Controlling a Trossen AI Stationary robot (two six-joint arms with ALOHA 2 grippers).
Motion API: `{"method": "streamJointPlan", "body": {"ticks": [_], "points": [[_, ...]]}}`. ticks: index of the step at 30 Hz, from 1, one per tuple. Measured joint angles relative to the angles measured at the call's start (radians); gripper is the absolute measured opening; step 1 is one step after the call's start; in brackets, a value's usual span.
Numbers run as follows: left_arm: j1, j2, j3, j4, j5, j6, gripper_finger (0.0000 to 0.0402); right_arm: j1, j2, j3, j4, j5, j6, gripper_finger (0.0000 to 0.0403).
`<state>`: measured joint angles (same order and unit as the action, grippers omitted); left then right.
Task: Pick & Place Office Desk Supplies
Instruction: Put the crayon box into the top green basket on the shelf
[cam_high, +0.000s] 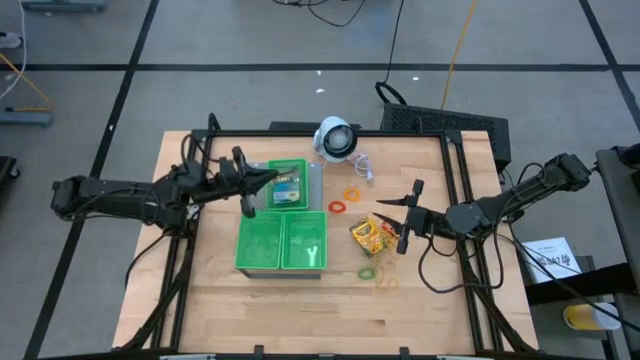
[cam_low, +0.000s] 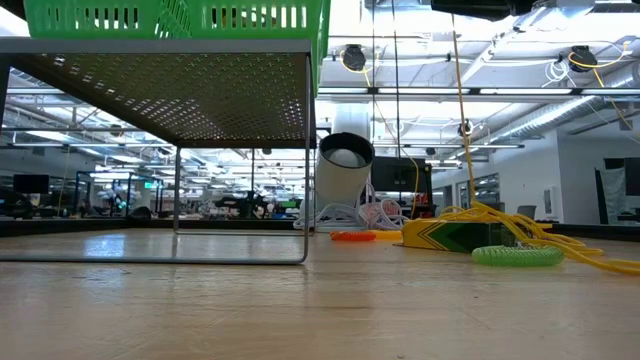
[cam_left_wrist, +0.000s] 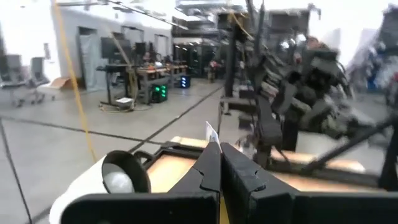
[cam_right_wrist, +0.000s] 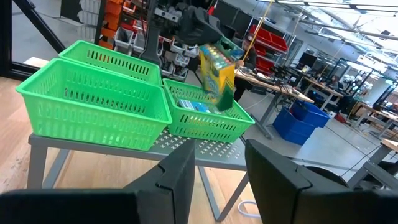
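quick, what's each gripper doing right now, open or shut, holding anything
Left gripper: shut on a crayon box, held above the far green tray.
Right gripper: open, empty, beside the crayon box on the table.

Yellow-and-green crayon box (cam_high: 372, 236), green trays (cam_high: 281, 243), white device (cam_high: 336, 138)
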<state>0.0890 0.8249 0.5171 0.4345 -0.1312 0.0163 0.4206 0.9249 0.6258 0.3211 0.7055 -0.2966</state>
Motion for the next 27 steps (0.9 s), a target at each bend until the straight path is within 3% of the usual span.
{"method": "streamJointPlan", "body": {"ticks": [3,9,18,27], "points": [[0.024,0.005,0.0,0.007,0.055,0.054,0.0,0.0,0.0,0.0,-0.003,0.0,0.0,0.013],[0.054,0.005,0.0,-0.055,0.064,0.166,0.0,0.0,0.0,0.0,-0.004,0.0,0.0,0.013],[0.057,0.006,0.002,-0.094,0.156,0.166,0.0001,0.0,0.0,0.0,-0.005,0.0,0.001,0.013],[0.053,-0.017,0.0,-0.063,0.132,0.226,0.0001,0.0,0.0,0.0,-0.013,0.0,0.012,0.013]]}}
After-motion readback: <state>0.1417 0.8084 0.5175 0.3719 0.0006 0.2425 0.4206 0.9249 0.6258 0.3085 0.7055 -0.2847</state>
